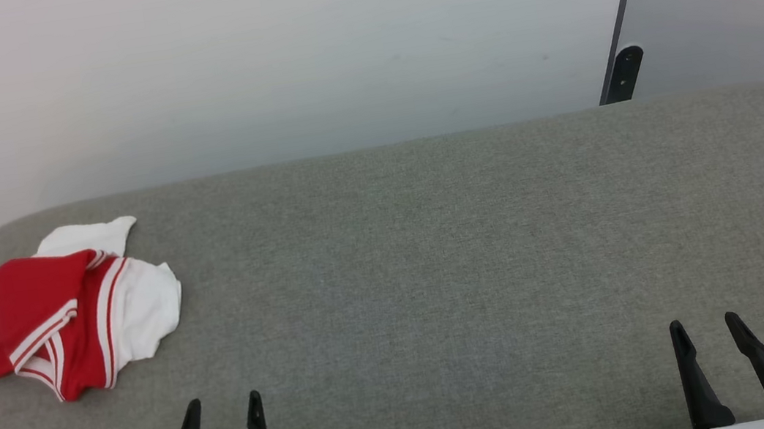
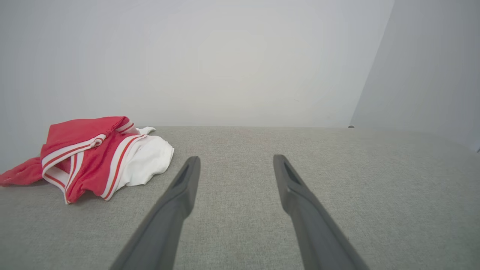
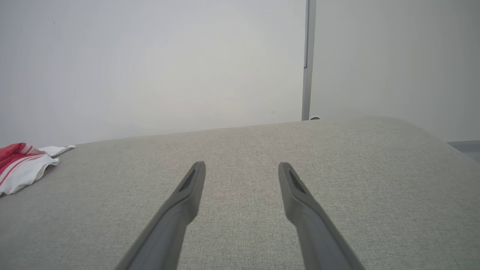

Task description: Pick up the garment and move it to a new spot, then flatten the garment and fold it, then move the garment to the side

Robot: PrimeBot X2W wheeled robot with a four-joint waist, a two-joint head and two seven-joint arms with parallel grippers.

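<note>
The shirt (image 1: 70, 311) lies in a crumpled heap at the far left of the grey cloth-covered table (image 1: 434, 274), near its rounded corner, red cloth bunched over a white sleeve (image 1: 147, 312) with bands of striped trim (image 1: 43, 334) running across the folds; any chest print is hidden in the heap. The left gripper (image 1: 223, 399) is at the near edge, a little to the right of the shirt and apart from it, its two dark fingers (image 2: 172, 210) spread wide with nothing between them; the right gripper (image 1: 703, 321) is far over at the near right, likewise spread and empty. The shirt looks light, thin and limp, so it should lift with little effort but will sag and unfold under its own weight, and a pinch on one loose layer may leave the rest dragging on the table. It is not fragile, and knit cloth is unlikely to slip from closed fingers, though the rough table cover may cling to it. A sensible hold, I judge, is on a raised fold near the top of the heap, or on the thicker striped trim, where doubled cloth gives the fingers more to bite; the left gripper is the nearer one for that first pick
</note>
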